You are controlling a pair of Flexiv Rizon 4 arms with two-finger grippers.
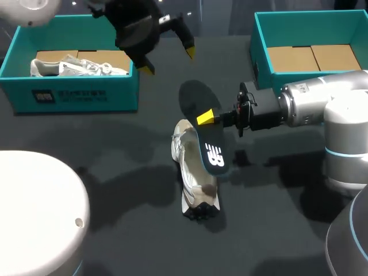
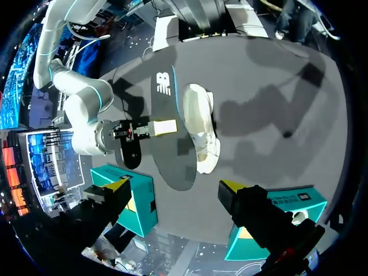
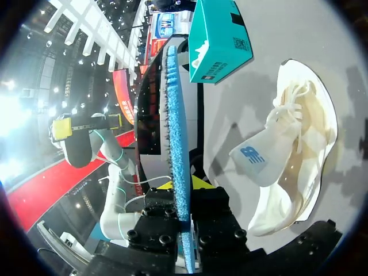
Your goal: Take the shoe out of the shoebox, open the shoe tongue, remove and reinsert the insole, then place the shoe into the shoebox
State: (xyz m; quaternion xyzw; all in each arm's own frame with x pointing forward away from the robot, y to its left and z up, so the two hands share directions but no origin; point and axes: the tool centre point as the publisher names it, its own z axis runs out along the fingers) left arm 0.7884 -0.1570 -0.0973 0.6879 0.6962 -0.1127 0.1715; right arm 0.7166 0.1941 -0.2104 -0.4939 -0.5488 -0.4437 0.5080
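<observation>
Presently, right gripper (image 1: 208,118) clamped on insole (image 1: 210,148), near white shoe (image 1: 186,168)

Light falls from overhead onto the dark table (image 1: 115,241), and in the head view it is even and rather dim. The white shoe (image 1: 192,172) is the brightest thing near the middle. Soft, wide-edged shadows spread over the table on both sides of the shoe. In the left wrist view, broad grey shadows lie across the table beside the shoe, on the side away from the insole (image 2: 172,164). In the right wrist view the shoe's upper is almost washed out. Rows of ceiling lamps (image 3: 75,31) flare white far behind the shoe.
</observation>
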